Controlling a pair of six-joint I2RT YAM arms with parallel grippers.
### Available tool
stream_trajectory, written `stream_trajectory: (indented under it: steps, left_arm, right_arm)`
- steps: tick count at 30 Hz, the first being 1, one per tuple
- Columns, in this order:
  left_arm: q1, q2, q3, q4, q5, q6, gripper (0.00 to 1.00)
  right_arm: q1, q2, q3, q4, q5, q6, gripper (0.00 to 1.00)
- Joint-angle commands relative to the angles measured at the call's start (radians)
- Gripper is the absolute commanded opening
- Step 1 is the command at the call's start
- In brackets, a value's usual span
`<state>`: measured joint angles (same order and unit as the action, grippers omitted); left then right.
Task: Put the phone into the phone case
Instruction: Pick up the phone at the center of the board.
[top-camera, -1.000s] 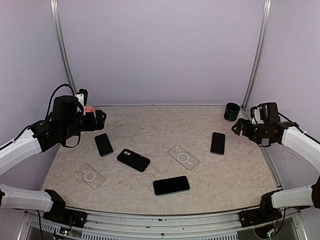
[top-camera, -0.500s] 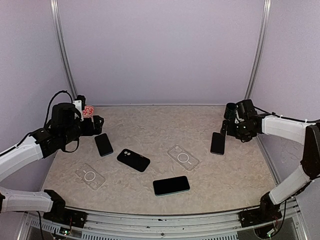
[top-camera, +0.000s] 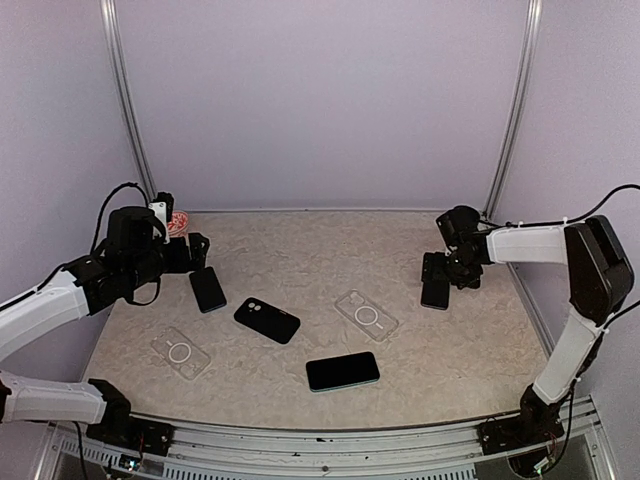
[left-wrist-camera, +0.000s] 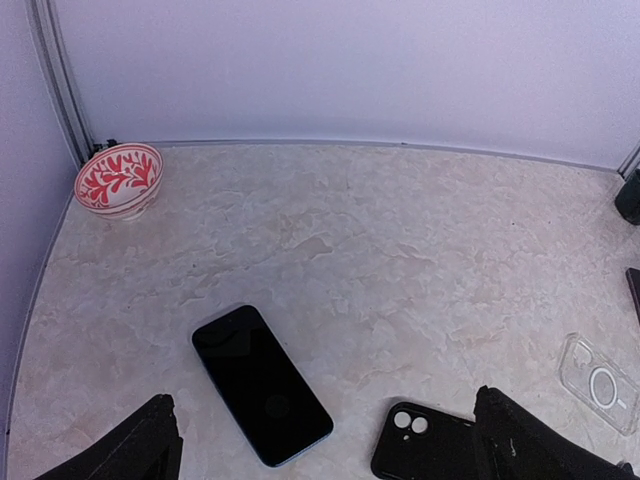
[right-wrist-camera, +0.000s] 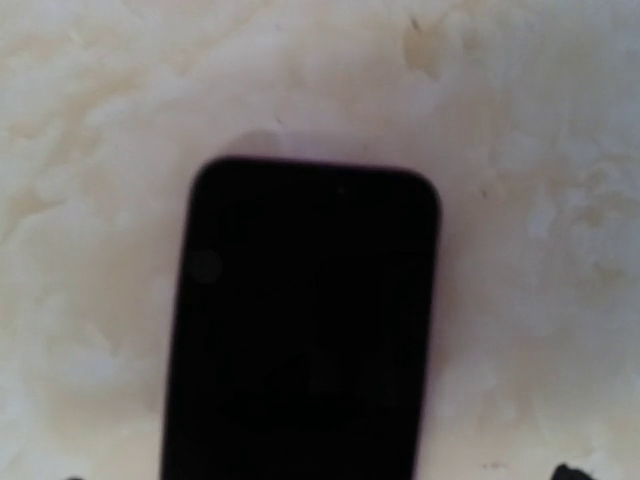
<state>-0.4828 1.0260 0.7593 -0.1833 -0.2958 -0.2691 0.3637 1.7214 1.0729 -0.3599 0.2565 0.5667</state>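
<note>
Three dark phones lie flat: one at the left (top-camera: 207, 289) (left-wrist-camera: 262, 398), one at the right (top-camera: 434, 292) (right-wrist-camera: 300, 320), and a teal-edged one near the front (top-camera: 342, 371). A black phone case (top-camera: 267, 320) (left-wrist-camera: 425, 455) lies back up, its camera holes showing. Two clear phone cases (top-camera: 366, 315) (top-camera: 181, 352) rest on the table. My left gripper (top-camera: 198, 262) (left-wrist-camera: 325, 462) hangs open just behind the left phone. My right gripper (top-camera: 443, 268) (right-wrist-camera: 320, 474) is open, low and close over the right phone. Neither gripper holds anything.
A red-and-white bowl (top-camera: 178, 222) (left-wrist-camera: 118, 178) sits in the back left corner. A dark cup (left-wrist-camera: 630, 196) stands at the back right, behind my right arm. Purple walls and metal posts close in the marble-patterned table (top-camera: 320, 250).
My right arm swung in from the right edge and dropped over the right phone. My left gripper stayed almost still behind the left phone. No object has moved.
</note>
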Motion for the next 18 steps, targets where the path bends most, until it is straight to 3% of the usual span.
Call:
stream_trajectory:
  steps: [1, 18]
  left_arm:
    - [0.009, -0.005, 0.003, 0.010, -0.015, -0.005, 0.99]
    - [0.010, -0.009, 0.003, 0.009, -0.023, -0.004, 0.99]
  right_arm:
    - [0.014, 0.038, 0.016, 0.013, 0.038, 0.031, 1.00]
    - [0.043, 0.140, 0.028, 0.041, 0.010, 0.049, 0.99]
